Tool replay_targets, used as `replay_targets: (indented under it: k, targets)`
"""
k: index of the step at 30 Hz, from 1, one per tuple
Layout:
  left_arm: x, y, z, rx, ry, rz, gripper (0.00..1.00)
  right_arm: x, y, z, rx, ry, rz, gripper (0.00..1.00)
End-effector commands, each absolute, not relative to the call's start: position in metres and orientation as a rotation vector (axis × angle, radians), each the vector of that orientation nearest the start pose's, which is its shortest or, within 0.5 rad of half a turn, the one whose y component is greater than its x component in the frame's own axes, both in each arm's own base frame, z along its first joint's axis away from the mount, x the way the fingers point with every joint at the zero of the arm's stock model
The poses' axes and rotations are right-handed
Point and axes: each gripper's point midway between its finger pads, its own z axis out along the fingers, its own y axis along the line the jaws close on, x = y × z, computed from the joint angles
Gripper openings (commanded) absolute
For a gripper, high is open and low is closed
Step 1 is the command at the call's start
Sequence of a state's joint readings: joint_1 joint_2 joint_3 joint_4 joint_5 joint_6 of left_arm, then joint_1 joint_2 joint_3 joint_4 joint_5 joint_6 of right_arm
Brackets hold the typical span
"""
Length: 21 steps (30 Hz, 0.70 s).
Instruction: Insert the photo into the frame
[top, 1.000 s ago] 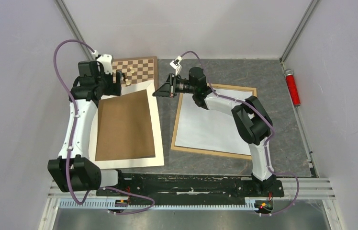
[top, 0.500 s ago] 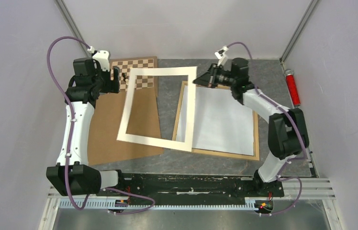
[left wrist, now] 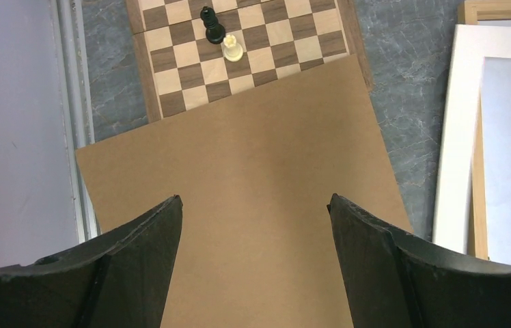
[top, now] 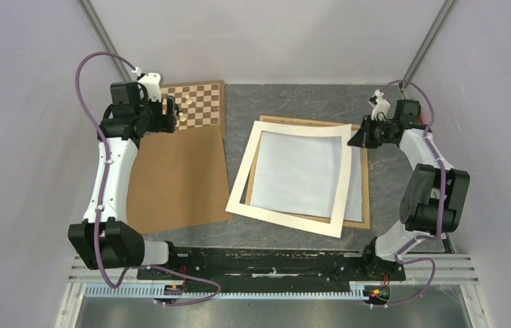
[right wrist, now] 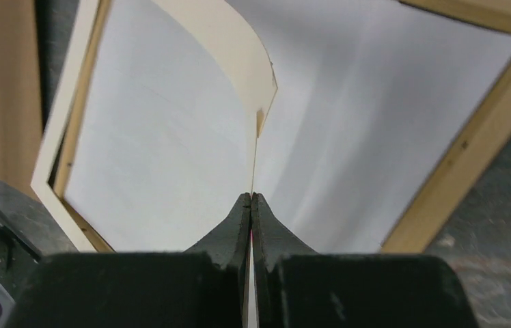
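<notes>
The right claw (top: 354,141) was clenched on a cream mat (top: 287,220), pinching its corner at about 2 o'clock. In the right wrist view the two fingers (right wrist: 236,219) met flat on the thin edge of the mat (right wrist: 239,48), which curled upward from that corner.

The rest of the mat lay skewed over the frame (top: 307,122). Its 7 o'clock corner hung past the frame's edge onto the grey worktop (top: 294,99).

The frame, of light wood, lay flat at about 3 o'clock from the worktop's middle, its right rail (right wrist: 471,143) bare beside the mat. A plain white sheet (top: 300,171) filled its opening. Whether this was the photo lying face down could not be told.

The left claw (top: 170,113) was released, its fingers (left wrist: 150,239) spread wide and holding nothing. It hung over the far end of a brown backing board (left wrist: 253,157). The board lay at 9 o'clock from the frame, apart from it, with a strip of worktop between them.

At the board's 12 o'clock end, a checkered chessboard (left wrist: 239,61) sat partly under it. On the chessboard a black piece (left wrist: 210,24) and a white piece (left wrist: 232,48) stood upright just beside each other.

A red cylinder (top: 417,123) lay at the worktop's edge at 2 o'clock, near the right arm.
</notes>
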<state>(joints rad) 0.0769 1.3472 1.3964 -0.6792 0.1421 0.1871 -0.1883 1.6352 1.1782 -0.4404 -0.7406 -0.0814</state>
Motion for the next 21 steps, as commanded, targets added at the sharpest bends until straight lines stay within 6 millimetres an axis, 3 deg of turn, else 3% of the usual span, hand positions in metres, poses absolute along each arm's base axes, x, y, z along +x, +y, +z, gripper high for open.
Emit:
replay_targets:
  k: [1, 5, 12, 15, 17, 21]
  targets:
    - [0.389, 0.001, 0.271, 0.194, 2.144, -0.068, 0.86, 0.371, 0.005, 0.111, -0.325, 2.395, 0.652, 0.00]
    - [0.393, -0.005, 0.264, 0.194, 2.153, -0.096, 0.86, 0.375, -0.015, 0.105, -0.299, 2.390, 0.632, 0.00]
    - [0.396, -0.021, 0.252, 0.219, 2.177, -0.122, 0.86, 0.407, -0.033, 0.105, -0.305, 2.384, 0.589, 0.00]
    - [0.398, -0.019, 0.251, 0.213, 2.178, -0.108, 0.86, 0.420, -0.038, 0.106, -0.297, 2.378, 0.578, 0.00]
    - [0.398, -0.032, 0.250, 0.246, 2.174, -0.128, 0.86, 0.429, -0.041, 0.108, -0.278, 2.367, 0.575, 0.00]
    - [0.400, -0.037, 0.246, 0.248, 2.183, -0.138, 0.86, 0.443, -0.041, 0.113, -0.216, 2.323, 0.605, 0.00]
